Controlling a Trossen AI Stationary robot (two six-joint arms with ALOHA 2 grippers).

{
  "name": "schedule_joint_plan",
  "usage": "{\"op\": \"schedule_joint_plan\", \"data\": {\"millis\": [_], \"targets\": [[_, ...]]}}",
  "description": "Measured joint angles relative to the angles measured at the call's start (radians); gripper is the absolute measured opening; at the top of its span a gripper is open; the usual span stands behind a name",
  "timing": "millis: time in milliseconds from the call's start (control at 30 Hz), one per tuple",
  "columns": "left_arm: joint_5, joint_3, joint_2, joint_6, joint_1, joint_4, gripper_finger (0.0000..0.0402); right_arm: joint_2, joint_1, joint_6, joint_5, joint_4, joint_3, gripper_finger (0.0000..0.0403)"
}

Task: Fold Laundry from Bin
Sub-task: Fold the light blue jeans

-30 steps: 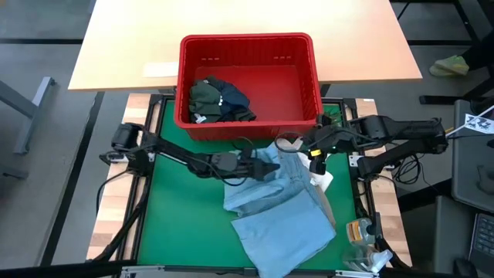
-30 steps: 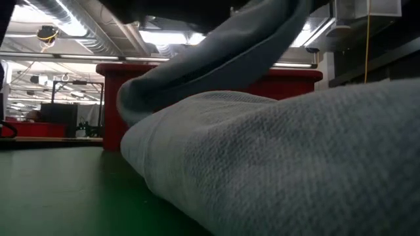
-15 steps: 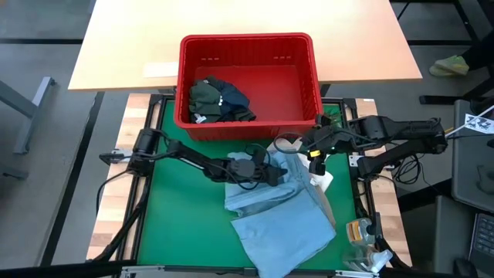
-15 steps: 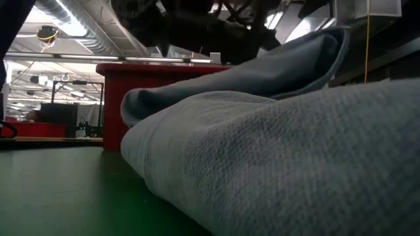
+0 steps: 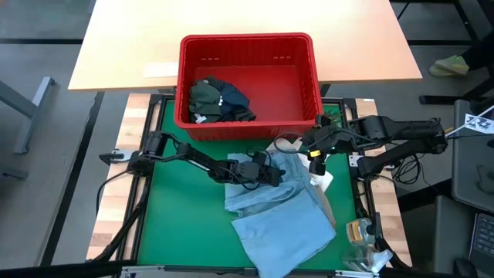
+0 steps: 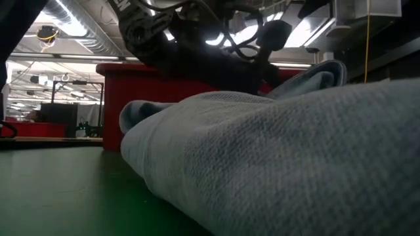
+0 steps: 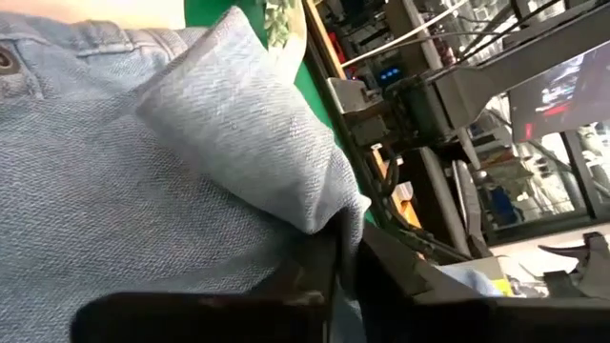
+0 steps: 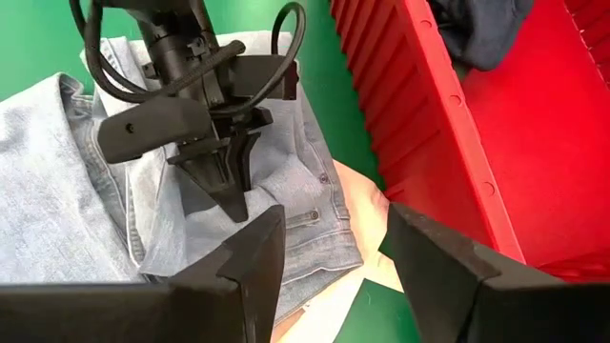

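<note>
A light blue denim garment (image 5: 285, 220) lies partly folded on the green mat, filling the low view (image 6: 275, 170). My left gripper (image 5: 272, 174) reaches in from the table's left, low over the garment's far end, and is shut on a flap of it. It also shows in the right wrist view (image 8: 233, 195). My right gripper (image 8: 329, 229) hangs open above the garment's far right corner, touching nothing. The red bin (image 5: 247, 37) stands beyond the mat, with dark olive and navy laundry (image 5: 220, 99) lying in its left half. My left gripper pinches a folded-over flap of the denim at its corner (image 7: 329, 214) between its two fingers (image 7: 305, 272). The fingers come slanting down from the table's left. The flap rests on the garment's layers below, slack.
Pale cloth (image 5: 323, 179) shows from under the garment's right edge. Small items (image 5: 363, 232) sit at the mat's near right corner. The bin's near wall (image 8: 419, 105) stands close behind both grippers. Bare green mat (image 5: 185, 224) lies to the garment's left.
My left gripper has gone down and a little toward the table's right, carrying the raised flap of denim. The flap, which hung high across the low view, has sunk onto the rest of the garment, which stayed in place.
</note>
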Motion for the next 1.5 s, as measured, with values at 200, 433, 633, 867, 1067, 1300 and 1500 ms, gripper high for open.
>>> {"op": "schedule_joint_plan", "data": {"millis": [200,433,633,867,1067,1300,1500], "targets": [[-0.002,0.000,0.000,0.007,0.012,0.043,0.0096,0.000,0.000,0.000,0.000,0.000,0.000,0.0186],[0.060,0.000,-0.008,0.184,0.036,0.145,0.0140,0.000,0.000,0.000,-0.001,0.000,0.000,0.0186],[0.265,0.000,-0.012,0.396,0.053,0.237,0.0133,0.001,0.000,0.037,-0.120,0.026,-0.014,0.0186],[0.574,0.000,-0.028,0.403,0.112,0.224,0.0113,0.003,0.001,0.115,-0.220,0.137,-0.118,0.0186],[0.712,0.000,-0.088,0.435,0.160,0.166,0.0090,0.003,0.001,0.134,-0.229,0.159,-0.145,0.0186],[0.736,-0.001,-0.188,0.534,0.196,-0.001,0.0062,0.009,0.001,0.133,-0.228,0.162,-0.145,0.0186],[0.663,-0.001,-0.319,0.701,0.180,-0.396,0.0028,0.027,0.003,0.135,-0.236,0.209,-0.203,0.0186]]}}
